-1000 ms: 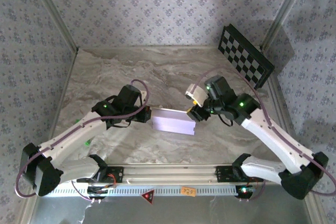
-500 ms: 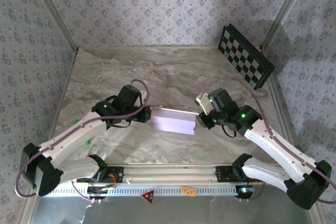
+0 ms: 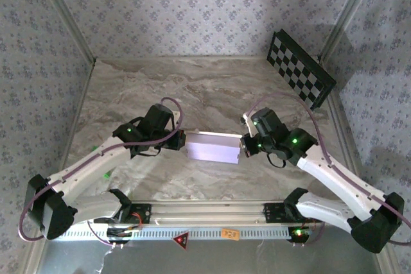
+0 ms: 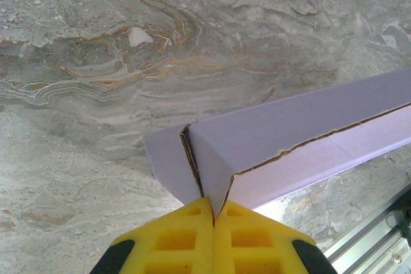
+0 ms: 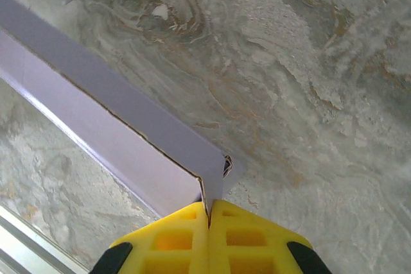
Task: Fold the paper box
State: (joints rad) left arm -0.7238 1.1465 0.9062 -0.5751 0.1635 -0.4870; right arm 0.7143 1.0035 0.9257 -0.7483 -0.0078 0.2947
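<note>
The paper box is held above the table, with the left gripper and right gripper each clamped on 1 end flap. The step is probably best done by pressing both ends inward evenly, keeping the creases square.

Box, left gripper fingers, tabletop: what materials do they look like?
Paper box: thin matte lilac card; brown fibrous cut edges suggest paperboard.
Left gripper fingers: matte yellow, moulded square recesses; likely plastic or rubber.
Table: grey-tan veined marble pattern; stone or printed laminate, cannot tell.
</note>
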